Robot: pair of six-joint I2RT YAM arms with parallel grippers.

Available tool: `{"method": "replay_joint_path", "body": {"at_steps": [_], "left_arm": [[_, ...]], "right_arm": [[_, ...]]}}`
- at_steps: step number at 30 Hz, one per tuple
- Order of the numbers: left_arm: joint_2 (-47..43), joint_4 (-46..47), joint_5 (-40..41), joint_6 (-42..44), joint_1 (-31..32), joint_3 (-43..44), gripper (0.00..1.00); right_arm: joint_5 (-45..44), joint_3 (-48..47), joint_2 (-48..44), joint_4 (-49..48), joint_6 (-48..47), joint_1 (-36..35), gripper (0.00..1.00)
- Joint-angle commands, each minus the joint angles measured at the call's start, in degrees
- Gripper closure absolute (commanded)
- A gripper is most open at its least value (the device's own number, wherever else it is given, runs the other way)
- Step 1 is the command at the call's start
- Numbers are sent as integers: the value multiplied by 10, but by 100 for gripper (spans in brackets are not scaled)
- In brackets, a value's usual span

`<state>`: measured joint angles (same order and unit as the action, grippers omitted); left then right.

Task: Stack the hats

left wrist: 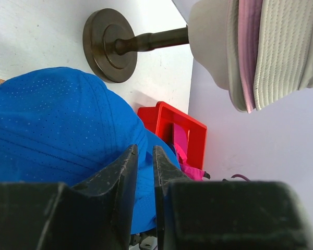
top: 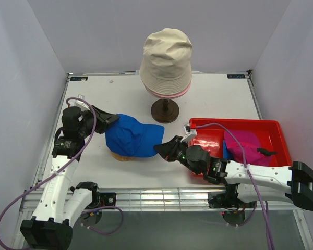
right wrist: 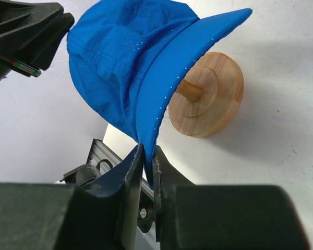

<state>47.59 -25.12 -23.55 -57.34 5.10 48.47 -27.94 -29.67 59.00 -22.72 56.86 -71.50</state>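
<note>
Low in the overhead view, the right gripper (top: 160, 148) reached in from the lower right, just right of centre. It pinched the tip of the brim of the bright blue cap (top: 130, 135). The wrist view showed the brim's edge caught in the thin slot between its black fingers (right wrist: 130, 177).

On the left, the left gripper (top: 110, 120) had clenched on the back of the same cap, its fingers (left wrist: 120, 172) drawn nearly together with blue cloth in the gap. The cap was left of centre above the white table (top: 219, 99), held up between the two arms. It hung over a wooden hat block (top: 122, 155), whose pale wood showed under the cap's near edge.

At right, beyond the right arm, a red bin (top: 235, 122) held the magenta cap (top: 242, 146), crumpled against its far side.

Farther back, at top centre, a mannequin head on a dark stand (top: 165, 111) wore the beige bucket hat (top: 166, 57). It was pulled down over the light pink bucket hat (top: 169, 94), of which only a strip of brim showed below the beige one. The stand's round base stood just beyond the blue cap.
</note>
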Motion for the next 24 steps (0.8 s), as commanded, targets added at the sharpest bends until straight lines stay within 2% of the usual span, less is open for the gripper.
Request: {"method": "replay_joint_path", "body": {"at_steps": [1,12,20,22,24], "left_arm": [[1,-3,-4,18,3,3,72],[14,-3,-9,28,3,10,72],[19,-6,-10,39,3,22,72],[19,-6,-11,38,3,23,72],[18,-5,-11,39,3,23,72]], "right_arm": [[-11,10,0,0,-2,-10,82],[-18,-5,-2,79,14,-12,67],[-18,-52,1,209,31,-12,48],[-19,-59,-5,226,34,-12,46],[-21,-76,-13,282,34,-12,45]]}}
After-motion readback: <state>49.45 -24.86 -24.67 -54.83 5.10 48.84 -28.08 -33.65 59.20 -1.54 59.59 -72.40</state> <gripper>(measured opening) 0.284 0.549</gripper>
